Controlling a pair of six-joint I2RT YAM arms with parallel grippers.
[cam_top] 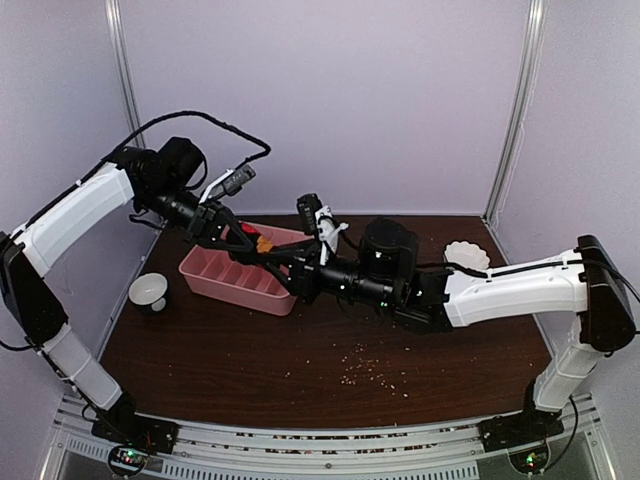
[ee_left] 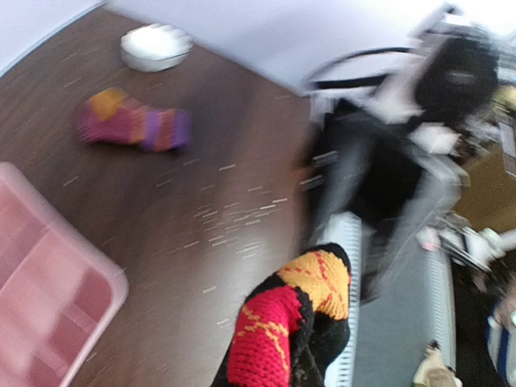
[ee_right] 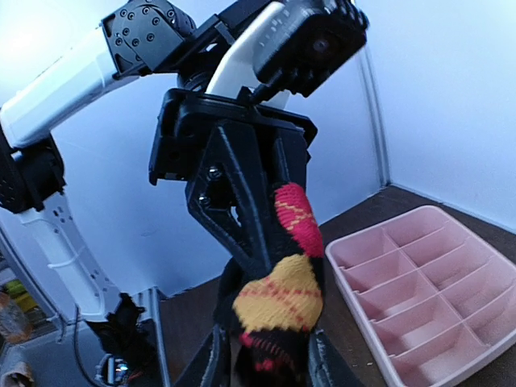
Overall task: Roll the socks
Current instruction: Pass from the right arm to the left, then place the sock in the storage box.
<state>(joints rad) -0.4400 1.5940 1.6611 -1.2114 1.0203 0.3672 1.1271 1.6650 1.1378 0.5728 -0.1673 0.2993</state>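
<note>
Could not tell whether fingers [ee_right: 326, 367] of right gripper [ee_right: 266, 367] gripped or flanked striped sock [ee_right: 278, 302]. Found left gripper [ee_right: 278, 201] beyond clenched on it, midair near pink tray [cam_top: 225, 283]. Judged soft, light; best pinched at black cuff [ee_left: 326, 343]. Spotted second sock [ee_left: 133, 122] farther off.

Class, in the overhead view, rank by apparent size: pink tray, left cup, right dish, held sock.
1. tray
2. cup and dish, too alike to rank
3. sock, smallest, though mostly hidden

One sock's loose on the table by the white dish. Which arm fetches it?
Right, likely. Left jaws clamp the held sock; the loose sock lies by the white dish, on the side of the right arm.
</note>
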